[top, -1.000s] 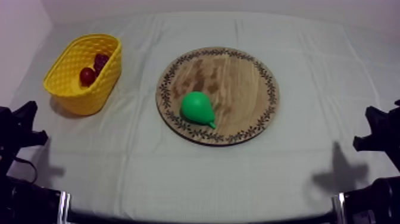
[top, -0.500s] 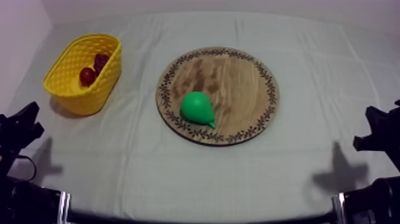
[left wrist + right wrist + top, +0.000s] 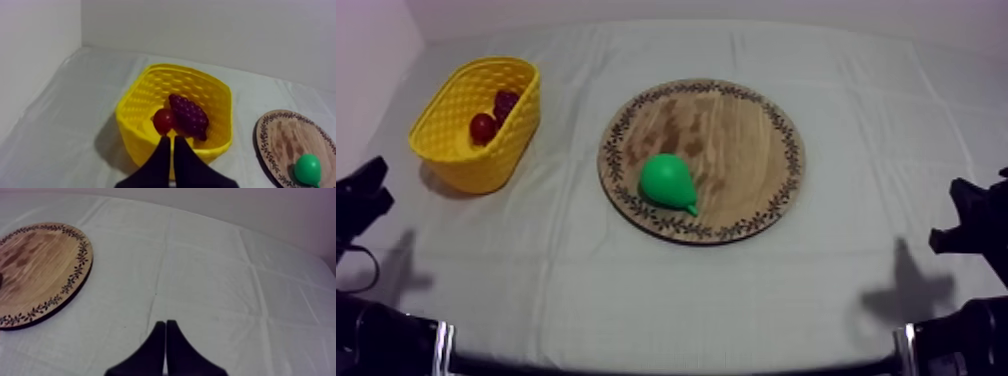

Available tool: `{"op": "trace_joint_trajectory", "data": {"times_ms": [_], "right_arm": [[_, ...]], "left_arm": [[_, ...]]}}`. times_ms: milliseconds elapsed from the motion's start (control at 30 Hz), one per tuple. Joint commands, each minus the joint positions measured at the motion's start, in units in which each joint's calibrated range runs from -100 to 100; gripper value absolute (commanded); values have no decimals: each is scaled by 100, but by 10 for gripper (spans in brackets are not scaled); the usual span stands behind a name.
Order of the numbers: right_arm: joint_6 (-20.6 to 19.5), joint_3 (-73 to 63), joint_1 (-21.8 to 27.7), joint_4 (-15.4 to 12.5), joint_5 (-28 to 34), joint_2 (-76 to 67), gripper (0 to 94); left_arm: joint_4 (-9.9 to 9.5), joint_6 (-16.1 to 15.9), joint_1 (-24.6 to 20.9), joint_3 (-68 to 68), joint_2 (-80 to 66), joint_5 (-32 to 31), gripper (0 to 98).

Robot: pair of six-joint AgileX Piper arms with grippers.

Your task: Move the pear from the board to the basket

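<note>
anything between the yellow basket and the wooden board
No, just bare cloth between the yellow basket and the wooden board, seen in the top view.

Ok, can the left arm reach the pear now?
Probably yes: the pear lies uncovered on the board's left side, with bare cloth between it and the left gripper; the basket stands aside. That gripper is shut and must open first.
</note>
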Motion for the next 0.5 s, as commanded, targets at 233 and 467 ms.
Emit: {"op": "trace_joint_trajectory", "data": {"times_ms": [233, 467], "right_arm": [[0, 5, -6, 1, 5, 1, 5], [0, 5, -6, 1, 5, 1, 5]], "left_arm": [[158, -291, 264, -2824, 2224, 461, 0], [-355, 379, 1105, -4597, 3898, 837, 0]]}}
